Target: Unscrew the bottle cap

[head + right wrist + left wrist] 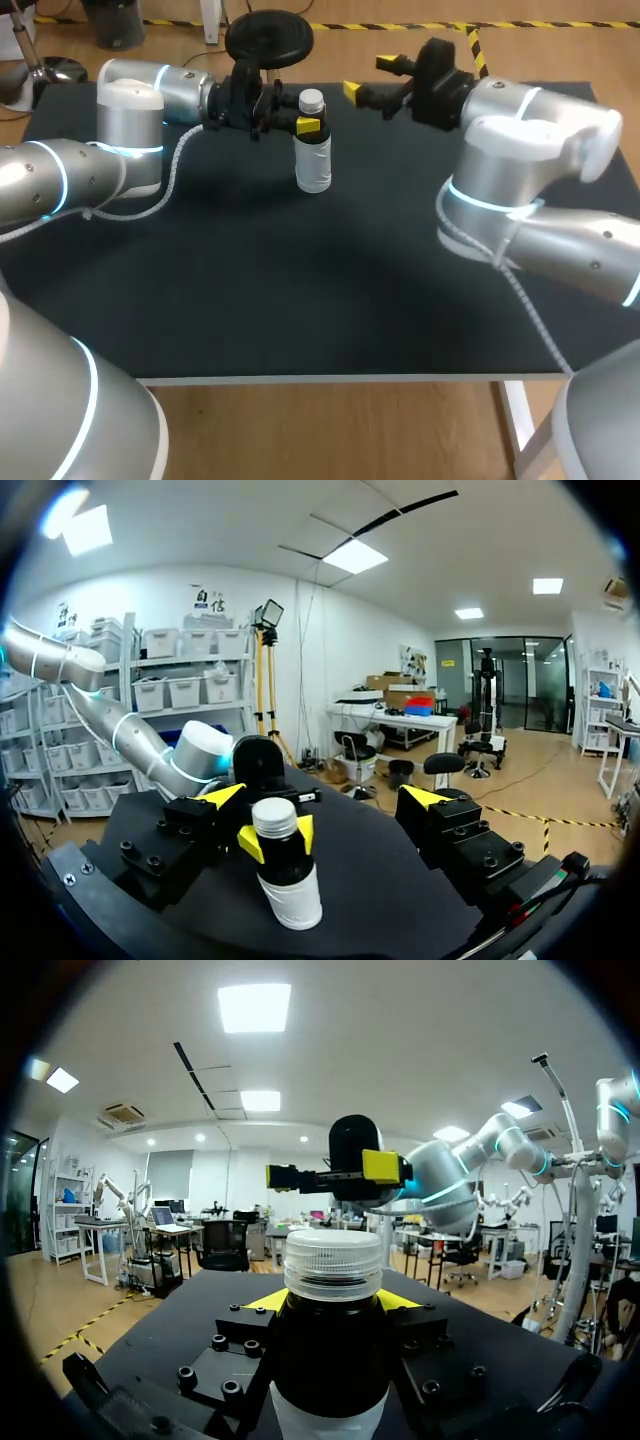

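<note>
A small plastic bottle (313, 155), dark at the shoulder and pale below, is seen upright on the far middle of the black counter (300, 290), with its white ribbed cap (312, 100) on. It is clamped just below the cap by the left tool (306, 126). From above only one yellow tip is shown, the other being hidden behind the bottle. In the left wrist view the bottle's base is cut off. The right tool (370, 77) is held with fingers apart, right of the cap and clear of it.

A bottle (313, 160) is seen standing upright on the black table (300, 290), towards its far middle. It is dark above and white below. A white ribbed cap (312, 100) is seated on its neck.
</note>
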